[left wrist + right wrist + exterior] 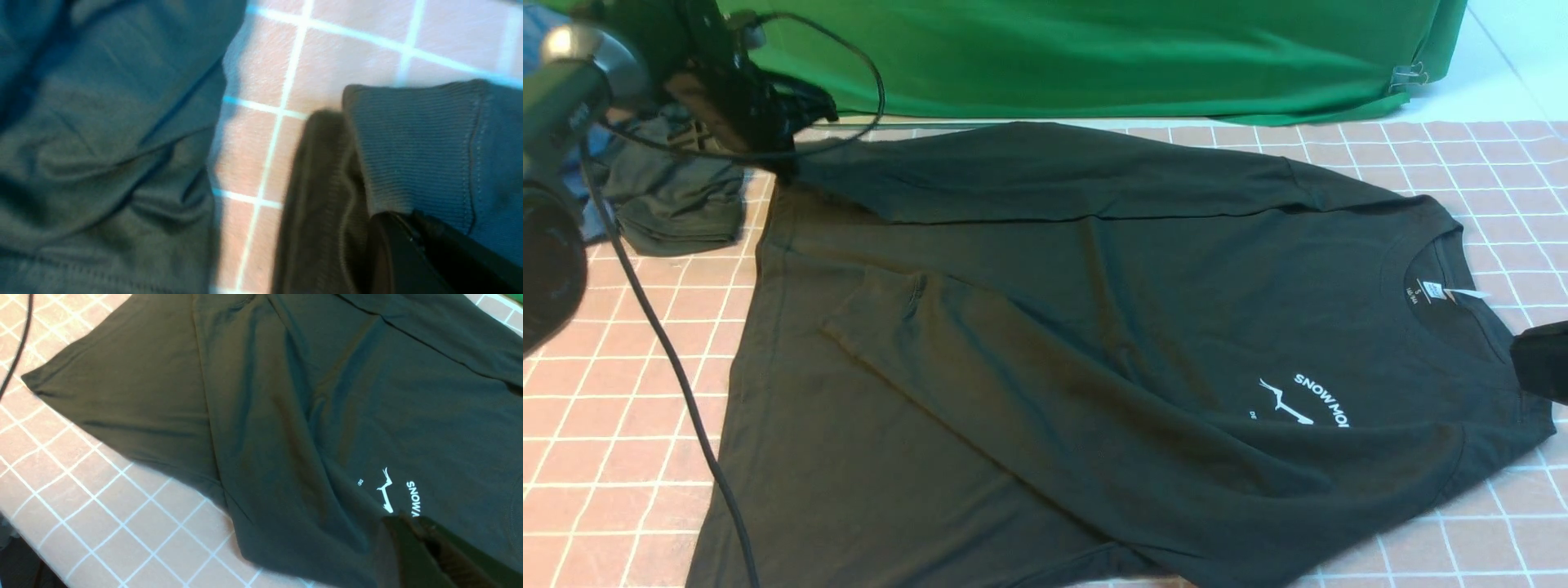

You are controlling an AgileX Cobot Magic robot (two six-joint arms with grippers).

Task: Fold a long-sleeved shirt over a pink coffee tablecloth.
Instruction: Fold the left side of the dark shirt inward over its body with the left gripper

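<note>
The large black cotton long-sleeved shirt (1094, 327) is lying on the wide dusty-pink grid-patterned tablecloth (621, 425), its 2 sleeves folded inward. The left gripper (408, 228) is pinching the ribbed sleeve cuff (416, 143); the right gripper (416, 526) is hovering closed above the shirt

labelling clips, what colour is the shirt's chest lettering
White lettering on the shirt; front view shows best.

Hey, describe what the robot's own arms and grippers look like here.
The left arm is black, with a rounded silver-grey joint cap and thin black cables running from it. The left gripper and right gripper have plain black fingers; no markings are visible.
</note>
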